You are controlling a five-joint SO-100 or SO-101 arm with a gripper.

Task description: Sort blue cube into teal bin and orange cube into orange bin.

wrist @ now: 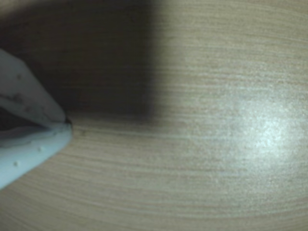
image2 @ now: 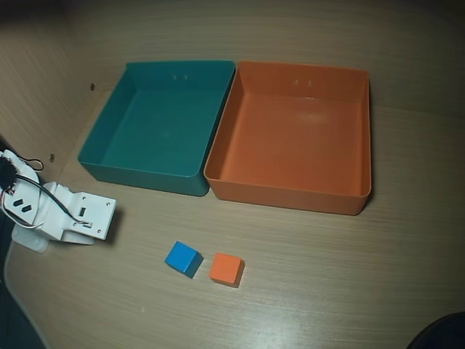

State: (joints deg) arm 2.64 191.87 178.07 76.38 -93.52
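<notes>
A light wood-grain table (image2: 327,291) fills the overhead view, its grain running left to right. At the far left a panel of the same wood (image2: 43,94) carries small dark holes. Near right in the wrist view, glare brightens the tabletop; a dark shadow covers its far left.

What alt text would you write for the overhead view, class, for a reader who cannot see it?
Two shallow square plastic trays, one teal and one orange, sit side by side on a pale wood-grain table. In front of them a small blue cube and a small orange cube lie close together, with the white robot arm at the left edge.
</notes>
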